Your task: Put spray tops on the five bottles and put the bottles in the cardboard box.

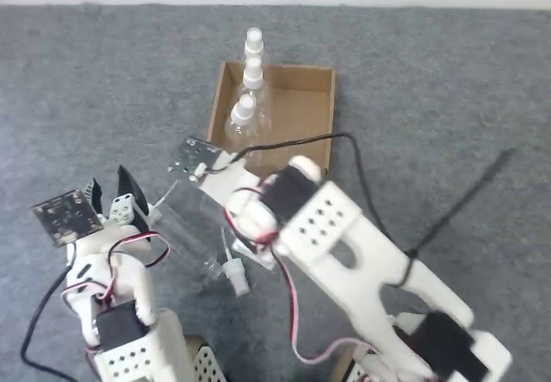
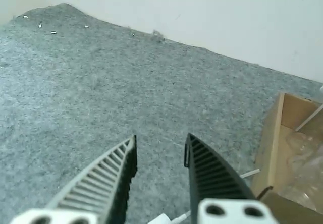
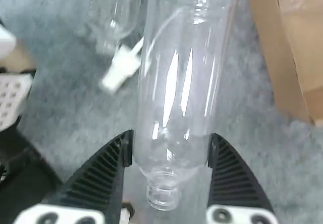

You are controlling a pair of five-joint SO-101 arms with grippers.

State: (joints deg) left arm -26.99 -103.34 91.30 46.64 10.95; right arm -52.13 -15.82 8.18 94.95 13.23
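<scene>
An uncapped clear bottle (image 3: pixel 181 82) sits between the fingers of my right gripper (image 3: pixel 170 137), which is shut on its shoulder; the open neck points back toward the wrist. Beyond it, a second uncapped bottle (image 3: pixel 113 12) (image 1: pixel 185 223) lies on the carpet with a loose white spray top (image 3: pixel 121 68) (image 1: pixel 234 272) beside it. The cardboard box (image 1: pixel 314 98) (image 3: pixel 282 52) stands at the back and holds three bottles with spray tops (image 1: pixel 250 98). My left gripper (image 2: pixel 161 138) (image 1: pixel 112 186) hangs open over bare carpet at the front left, holding nothing.
Grey carpet covers the floor up to a white wall (image 2: pixel 227 17) at the back. A black cable (image 1: pixel 366 193) runs from the right arm past the box's front right corner. The box edge (image 2: pixel 275 148) is off to one side of the left gripper.
</scene>
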